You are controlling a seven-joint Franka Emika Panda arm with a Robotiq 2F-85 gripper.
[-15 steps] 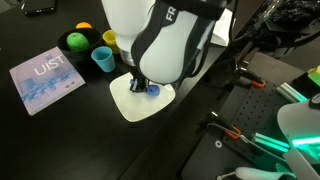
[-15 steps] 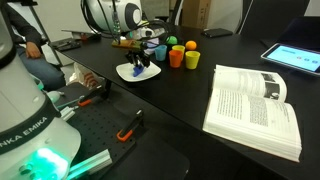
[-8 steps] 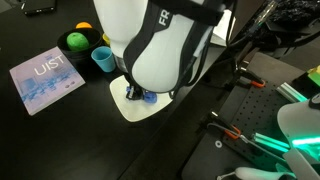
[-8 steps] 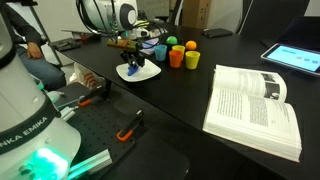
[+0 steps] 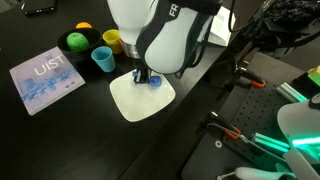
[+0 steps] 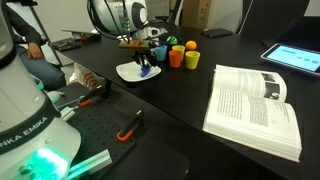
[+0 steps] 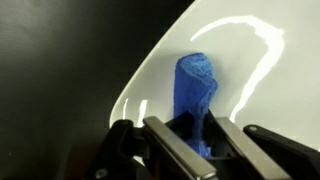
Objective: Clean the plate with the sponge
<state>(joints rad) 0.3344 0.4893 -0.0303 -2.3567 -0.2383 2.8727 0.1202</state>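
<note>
1 claw (image 7: pixel 196 142), clamped on blue sponge (image 7: pixel 196 88), over 1 white plate (image 7: pixel 268 105); black desk (image 5: pixel 60 135).

The pale blue booklet (image 5: pixel 45 80) lying on the counter (image 5: pixel 70 130) carries "UIST" in large pale letters across its cover. The arm housing (image 5: pixel 165 40) shows the letters "FR", cut off at the frame's edge. The robot base (image 6: pixel 25 125) reads "NKA EMIKA", its beginning out of sight. The open book's (image 6: pixel 255 105) print is too small to read

the white rounded-square plate (image 5: pixel 138 100) lies flat on the black tabletop (image 5: pixel 60 140), the blue sponge (image 7: pixel 196 88) standing crumpled near its edge.
</note>
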